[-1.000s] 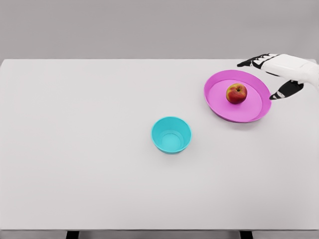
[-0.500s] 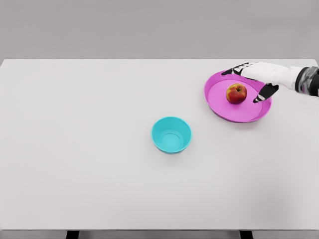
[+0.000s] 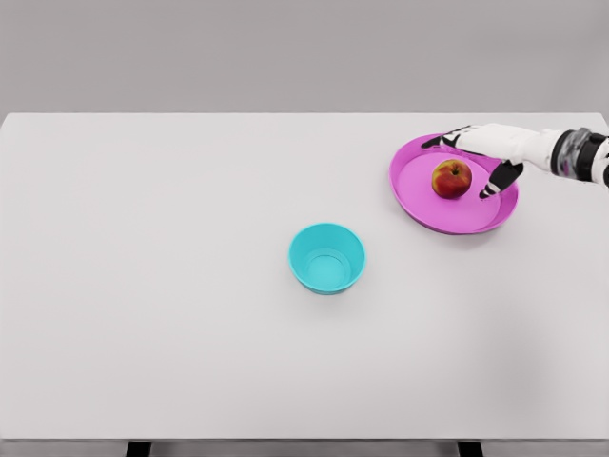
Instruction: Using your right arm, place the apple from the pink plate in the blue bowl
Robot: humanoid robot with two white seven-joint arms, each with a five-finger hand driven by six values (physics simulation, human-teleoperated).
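A red and yellow apple (image 3: 451, 178) sits on the pink plate (image 3: 428, 200) at the table's right rear. My right hand (image 3: 463, 164) reaches in from the right edge and hovers over the plate, its fingers spread around the apple's far and right sides. The thumb tip (image 3: 489, 191) is just right of the apple, and the other fingertips (image 3: 434, 141) are above the plate's back rim. I see no grip on the apple. The blue bowl (image 3: 327, 257) stands empty near the table's middle, to the left of and nearer than the plate. The left arm is out of view.
The white table (image 3: 171, 286) spans the view, with its front edge near the bottom of the picture. A grey wall is behind it.
The right hand has moved left from beyond the plate's right rim to over the plate, coming close around the apple. Apple, plate and bowl have not moved.
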